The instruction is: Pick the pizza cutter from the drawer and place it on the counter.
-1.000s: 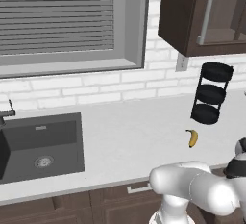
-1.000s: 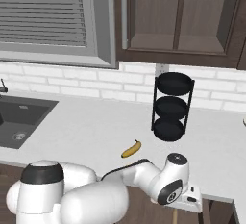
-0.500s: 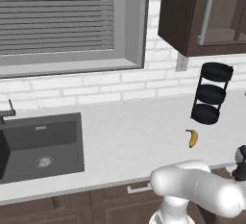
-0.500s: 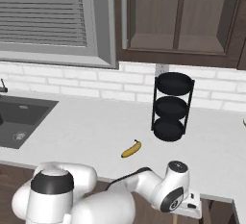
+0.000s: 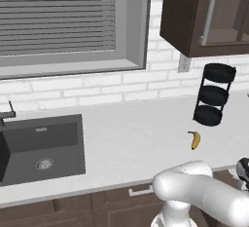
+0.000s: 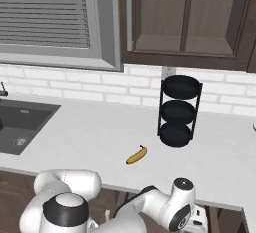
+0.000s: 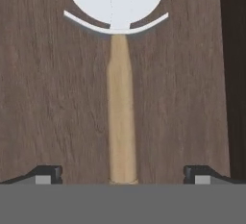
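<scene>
Gripper (image 7: 123, 175): hanging wide open over the drawer floor, fingertips (image 7: 48, 174) spread to either side, holding nothing.
Pizza cutter (image 7: 119, 79): lying flat on the dark wood drawer bottom (image 7: 53, 98), directly beneath the hand.
Long axis: the tan handle is running straight up the hand view, between the two tips, ending in the white wheel at the top.
Coming move: probably a straight descent so the tips close across the handle.
Counter (image 6: 90, 132): waiting above the drawer; banana (image 6: 136, 155) and black rack (image 6: 179, 111) are sitting on it.

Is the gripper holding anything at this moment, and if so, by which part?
Nothing is held. The gripper is open above the pizza cutter, which lies flat on the drawer floor; the fingertips stand well apart, either side of the wooden handle's end.
</scene>
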Motion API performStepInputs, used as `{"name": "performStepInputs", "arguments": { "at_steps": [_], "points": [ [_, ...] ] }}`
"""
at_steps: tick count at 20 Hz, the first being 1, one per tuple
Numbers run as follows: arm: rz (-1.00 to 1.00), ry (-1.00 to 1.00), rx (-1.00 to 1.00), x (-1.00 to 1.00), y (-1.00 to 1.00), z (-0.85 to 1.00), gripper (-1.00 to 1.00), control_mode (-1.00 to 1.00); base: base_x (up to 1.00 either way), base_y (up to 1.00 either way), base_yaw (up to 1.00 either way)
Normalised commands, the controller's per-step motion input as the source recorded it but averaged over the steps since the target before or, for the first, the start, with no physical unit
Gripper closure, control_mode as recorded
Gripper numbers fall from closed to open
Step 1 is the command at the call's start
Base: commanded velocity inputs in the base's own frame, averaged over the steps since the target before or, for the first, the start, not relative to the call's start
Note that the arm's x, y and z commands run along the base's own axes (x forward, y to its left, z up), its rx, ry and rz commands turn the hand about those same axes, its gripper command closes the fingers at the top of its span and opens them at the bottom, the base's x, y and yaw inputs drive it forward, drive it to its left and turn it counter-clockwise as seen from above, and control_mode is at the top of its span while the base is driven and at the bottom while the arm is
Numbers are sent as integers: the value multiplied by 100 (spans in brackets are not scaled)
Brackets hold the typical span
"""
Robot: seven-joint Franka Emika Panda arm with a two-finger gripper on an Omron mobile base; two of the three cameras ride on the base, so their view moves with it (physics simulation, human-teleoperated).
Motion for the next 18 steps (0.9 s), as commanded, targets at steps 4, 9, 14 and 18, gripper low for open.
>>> {"name": "performStepInputs", "arguments": {
  "at_steps": [4, 9, 14, 18],
  "points": [
    [0, 0, 0, 0, -4, -35, -100, -100, 0, 0, 0],
    [0, 0, 0, -1, -11, -25, -100, -100, 0, 0, 0],
    [0, 0, 0, -6, -7, -22, -100, -100, 0, 0, 0],
    [0, 0, 0, -4, 0, -11, 100, -100, 0, 0, 0]
  ]
}}
